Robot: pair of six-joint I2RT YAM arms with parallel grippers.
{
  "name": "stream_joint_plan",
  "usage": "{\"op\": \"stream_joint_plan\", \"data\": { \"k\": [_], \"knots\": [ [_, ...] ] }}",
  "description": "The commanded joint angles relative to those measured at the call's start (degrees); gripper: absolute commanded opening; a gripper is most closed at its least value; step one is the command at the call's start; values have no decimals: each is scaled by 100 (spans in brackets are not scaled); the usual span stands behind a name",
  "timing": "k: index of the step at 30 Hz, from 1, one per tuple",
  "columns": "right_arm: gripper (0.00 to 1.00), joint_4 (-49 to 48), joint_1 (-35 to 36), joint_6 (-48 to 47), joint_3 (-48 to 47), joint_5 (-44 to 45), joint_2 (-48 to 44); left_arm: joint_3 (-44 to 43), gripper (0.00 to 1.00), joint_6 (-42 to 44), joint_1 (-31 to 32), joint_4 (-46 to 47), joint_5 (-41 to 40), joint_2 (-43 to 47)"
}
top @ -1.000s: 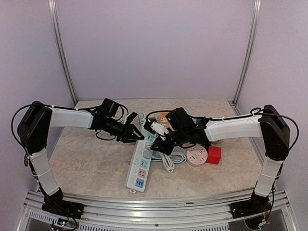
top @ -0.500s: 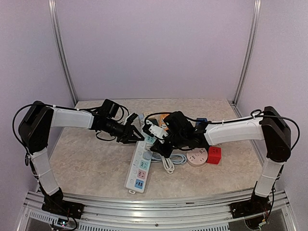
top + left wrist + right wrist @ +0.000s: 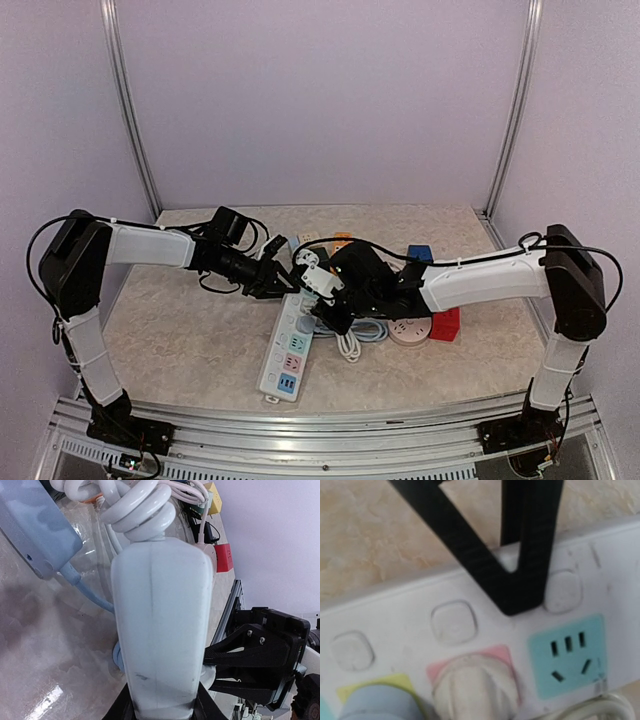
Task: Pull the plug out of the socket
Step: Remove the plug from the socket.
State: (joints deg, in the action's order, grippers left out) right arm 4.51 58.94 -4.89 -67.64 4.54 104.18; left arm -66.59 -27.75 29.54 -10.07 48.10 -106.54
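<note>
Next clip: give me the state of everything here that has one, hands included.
left hand, shut on a white casing; plug or strip end, unclear
right hand, shut on the white plug
white plug, seated in the pink socket
blue plug, seated in the yellow socket
teal socket, empty

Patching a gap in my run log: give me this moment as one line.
left gripper: shut on white power strip | right gripper: shut on white plug | white plug: in pink socket
</note>
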Motion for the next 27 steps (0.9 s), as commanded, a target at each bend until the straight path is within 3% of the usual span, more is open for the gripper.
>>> {"op": "stream_joint_plan", "data": {
  "k": [1, 10, 27],
  "knots": [
    [0, 46, 127, 56, 90, 387, -229, -118, 0, -187, -149, -42, 32, -88],
    [0, -25, 26, 241, 39, 157, -318, -126, 0, -161, -141, -57, 7, -70],
    [0, -287, -692, 827, 90, -1253, -301, -166, 0, -93, -63, -103, 20, -99]
  ]
}}
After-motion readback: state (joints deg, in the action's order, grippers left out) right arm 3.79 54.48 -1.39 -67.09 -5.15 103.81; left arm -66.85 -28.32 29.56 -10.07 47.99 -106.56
